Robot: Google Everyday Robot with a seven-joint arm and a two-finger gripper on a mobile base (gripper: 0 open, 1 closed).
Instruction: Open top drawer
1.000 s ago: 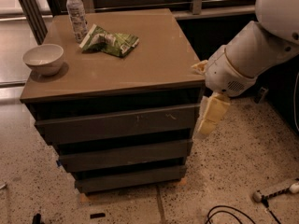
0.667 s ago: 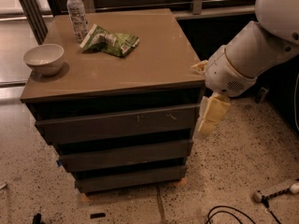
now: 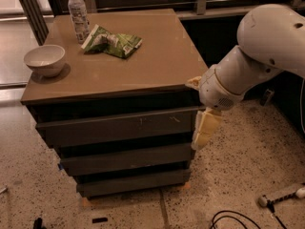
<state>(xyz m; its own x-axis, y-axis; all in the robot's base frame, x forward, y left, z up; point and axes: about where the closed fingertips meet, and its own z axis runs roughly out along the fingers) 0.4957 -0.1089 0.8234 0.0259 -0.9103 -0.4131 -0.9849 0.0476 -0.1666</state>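
The top drawer [image 3: 119, 126] is the widest dark grey-brown slab front, just under the cabinet's tabletop, with small pale scratches right of centre. It stands slightly out from the cabinet body. My gripper [image 3: 205, 128] is pale yellow and hangs pointing down from the white arm [image 3: 248, 66]. It is at the drawer's right end, right beside the front corner of the cabinet. I cannot tell whether it touches the drawer.
On the brown tabletop [image 3: 157, 56] stand a white bowl [image 3: 44, 60], a clear water bottle [image 3: 78, 13] and a green snack bag [image 3: 112, 41]. Two narrower drawer fronts [image 3: 126, 159] sit below. Cables [image 3: 238, 219] and a grey tool [image 3: 281, 195] lie on the speckled floor at right.
My gripper and wrist have shifted slightly left and down, closer to the top drawer's right end. The drawer and the tabletop items have not moved.
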